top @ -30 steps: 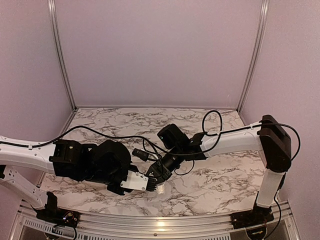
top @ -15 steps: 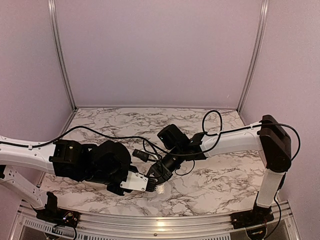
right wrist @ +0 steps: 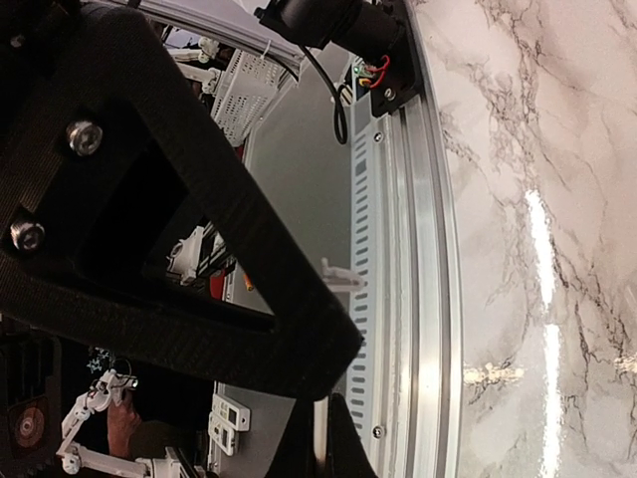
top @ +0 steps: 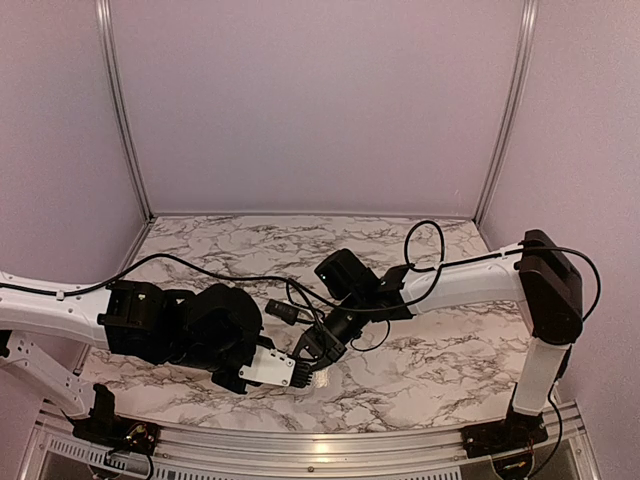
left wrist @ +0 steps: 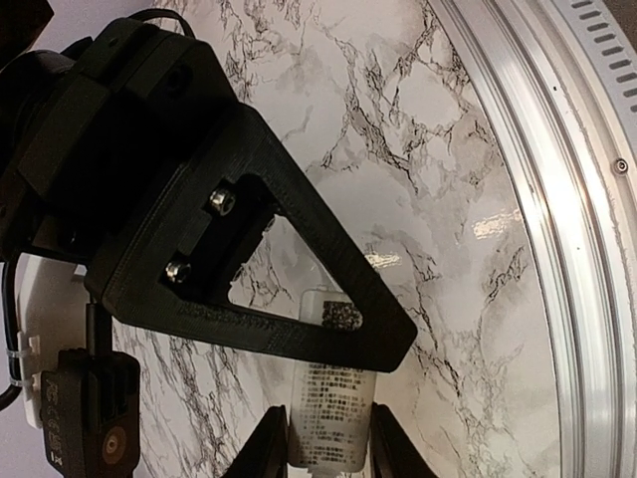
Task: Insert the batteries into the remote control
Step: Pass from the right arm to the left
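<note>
At the near edge of the desk [left wrist: 448, 199], close to the aluminium rail [left wrist: 557, 249], the two arms meet over the remote control [left wrist: 328, 408]. It has its back side up; a printed label and a small code square are visible on it. The left pincer [left wrist: 330, 450] has it between the fingers [left wrist: 267, 448], one finger along each long side. They seem to touch the plastic, so I judge it as held, with a narrow opening that matches the width of the remote. The right pincer [right wrist: 333, 428] is completely closed. Its black frame hangs directly over the upper half of the remote and hides that part in the left wrist view. I cannot tell if it carries something. No battery shows in any view, and a slim black cylinder between black fingers would be hard to see.

Several things could go wrong from here. The two pincers are very near to each other, so a small side movement could make them collide and push the remote out of line. If the left grip is only light, pressure from above could make the smooth body slide or tip between the fingers. The rail is also near, and a remote that slips toward it could come to rest against the metal, where a new grasp is difficult. If the battery cover is closed, any push downward would only press the remote against the left grip.
</note>
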Controlling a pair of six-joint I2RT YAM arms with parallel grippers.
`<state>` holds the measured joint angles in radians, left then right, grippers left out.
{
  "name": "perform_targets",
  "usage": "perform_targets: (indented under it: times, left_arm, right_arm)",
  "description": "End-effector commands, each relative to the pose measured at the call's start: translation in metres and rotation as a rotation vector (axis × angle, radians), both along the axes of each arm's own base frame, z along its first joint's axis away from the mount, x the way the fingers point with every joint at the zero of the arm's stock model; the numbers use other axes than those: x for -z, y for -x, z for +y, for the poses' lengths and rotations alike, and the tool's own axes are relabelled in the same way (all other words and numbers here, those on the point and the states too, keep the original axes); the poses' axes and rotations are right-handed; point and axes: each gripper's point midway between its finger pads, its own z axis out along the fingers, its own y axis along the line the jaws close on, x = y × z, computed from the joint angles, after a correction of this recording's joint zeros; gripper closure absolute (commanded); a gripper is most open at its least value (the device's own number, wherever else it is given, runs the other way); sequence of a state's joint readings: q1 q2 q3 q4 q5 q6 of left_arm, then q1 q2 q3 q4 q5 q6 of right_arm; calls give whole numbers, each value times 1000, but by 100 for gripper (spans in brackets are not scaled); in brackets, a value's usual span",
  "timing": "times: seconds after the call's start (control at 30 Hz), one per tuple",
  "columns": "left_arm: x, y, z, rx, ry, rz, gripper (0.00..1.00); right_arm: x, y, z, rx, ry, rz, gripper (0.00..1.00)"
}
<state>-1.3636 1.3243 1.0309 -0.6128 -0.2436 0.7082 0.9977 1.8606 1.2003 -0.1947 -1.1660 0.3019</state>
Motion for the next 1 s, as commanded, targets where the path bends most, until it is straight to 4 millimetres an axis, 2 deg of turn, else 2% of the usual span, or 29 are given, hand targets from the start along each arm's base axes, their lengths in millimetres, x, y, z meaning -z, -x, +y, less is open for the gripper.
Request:
perform_targets:
  times: [0.0,0.07,0.2,0.27,0.33,0.4,0.57,0.73,0.83,0.97]
  left_arm:
    - [7,3,5,5,-38,7,74]
    - [7,3,5,-2,-34,7,76]
    - [5,0,5,-37,-20,14,79]
    - [2,-1,3,-61,-2,25,80]
    - [0,-3,3,-94,15,44,80]
    - [1,-6,3,-136,30,67,80]
    - [7,-16,6,-286,82,167,81]
    - [16,-20,3,-414,169,305,81]
    - [24,-30,2,-505,201,369,81]
    - [51,-47,6,-627,146,418,81]
  right_arm:
    - [-15,5,5,-36,-52,-7,100]
    - [-16,5,5,-38,-55,-7,98]
    - [-18,3,4,-33,-56,-21,83]
    - [-18,-4,3,-10,-52,-34,71]
    - [-17,-13,1,24,-45,-35,65]
    - [-17,-29,-4,83,-43,-38,59]
    - [-20,-81,-26,280,-48,-75,55]
    - [-14,-140,-62,536,-38,-113,54]
    - [-14,-161,-83,642,-63,-109,53]
    - [-5,-179,-98,709,-36,-135,52]
